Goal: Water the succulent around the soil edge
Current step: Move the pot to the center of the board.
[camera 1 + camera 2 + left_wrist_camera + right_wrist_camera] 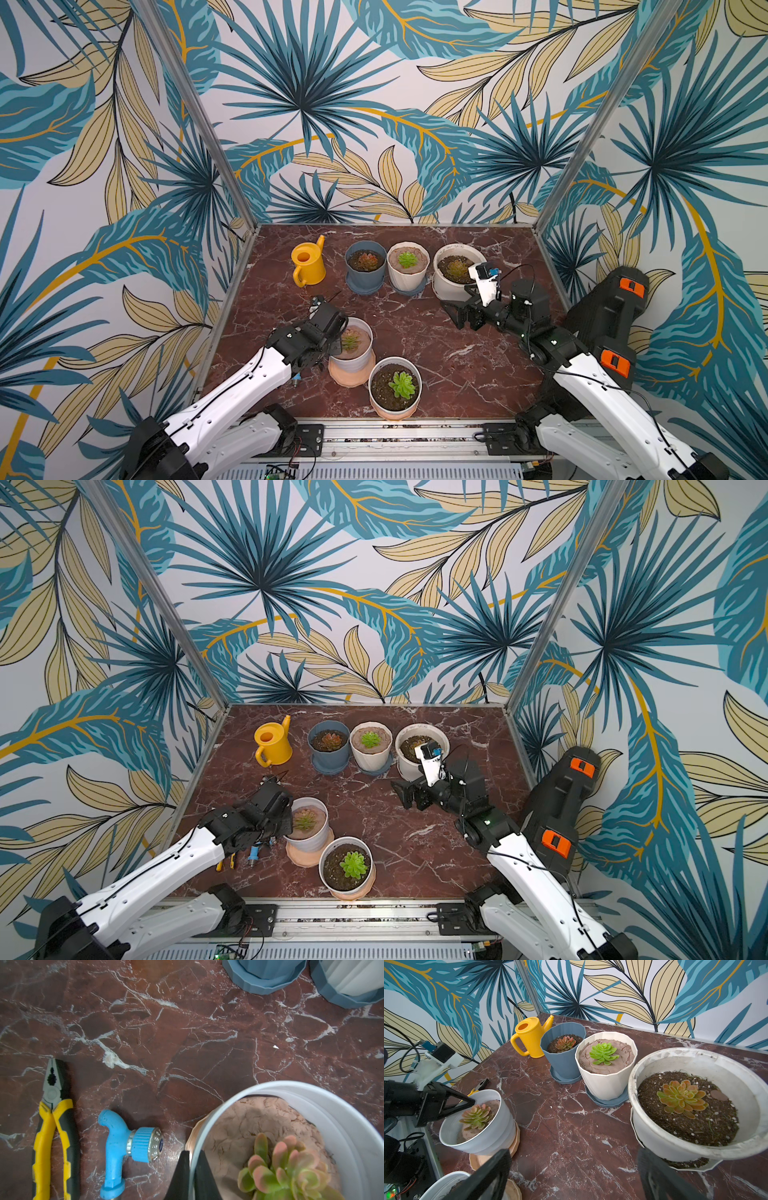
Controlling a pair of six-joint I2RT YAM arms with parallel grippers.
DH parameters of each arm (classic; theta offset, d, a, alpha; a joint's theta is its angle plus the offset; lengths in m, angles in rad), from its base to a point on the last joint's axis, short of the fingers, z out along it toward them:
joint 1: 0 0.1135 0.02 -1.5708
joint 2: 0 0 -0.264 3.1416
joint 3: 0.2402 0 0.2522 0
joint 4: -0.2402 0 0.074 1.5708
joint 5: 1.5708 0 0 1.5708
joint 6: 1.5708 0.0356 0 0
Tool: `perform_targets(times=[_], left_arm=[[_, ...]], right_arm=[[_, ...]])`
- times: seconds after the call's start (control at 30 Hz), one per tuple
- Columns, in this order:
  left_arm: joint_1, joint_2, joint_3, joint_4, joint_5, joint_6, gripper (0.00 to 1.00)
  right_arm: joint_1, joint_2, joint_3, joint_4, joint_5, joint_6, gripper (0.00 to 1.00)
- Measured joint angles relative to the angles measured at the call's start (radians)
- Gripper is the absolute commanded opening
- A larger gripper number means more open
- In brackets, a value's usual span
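My left arm (249,374) stretched low and forward, left claw (193,1156) clamped on the near-left pot (291,1086) rim; my right claw (574,1153) hung wide open, pointing left.

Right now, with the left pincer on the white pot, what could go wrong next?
1. The left pincer is shut on the thin rim of the white pot, which seems to lean on its saucer; it may tip and spill soil.
2. The pliers and hose nozzle lie beside that pot; the arm could knock them.
3. The watering can stands close to the blue pot; the open right pincer may bump pots when reaching.
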Motion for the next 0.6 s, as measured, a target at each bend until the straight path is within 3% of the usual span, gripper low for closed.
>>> perform_targets(times=[0.13,0.43,0.6], left_arm=[[0.000,0.041,0.000,0.100,-0.051,0.024,0.00],[0.000,0.279,0.069,0.378,-0.094,0.062,0.00],[-0.001,0.404,0.155,0.454,-0.076,0.079,0.00]], right_arm=[[0.000,0.000,0.000,0.000,0.013,0.000,1.00],[0.042,0.039,0.062,-0.107,0.039,0.013,0.99],[0.163,0.054,0.101,-0.210,0.058,0.046,0.88]])
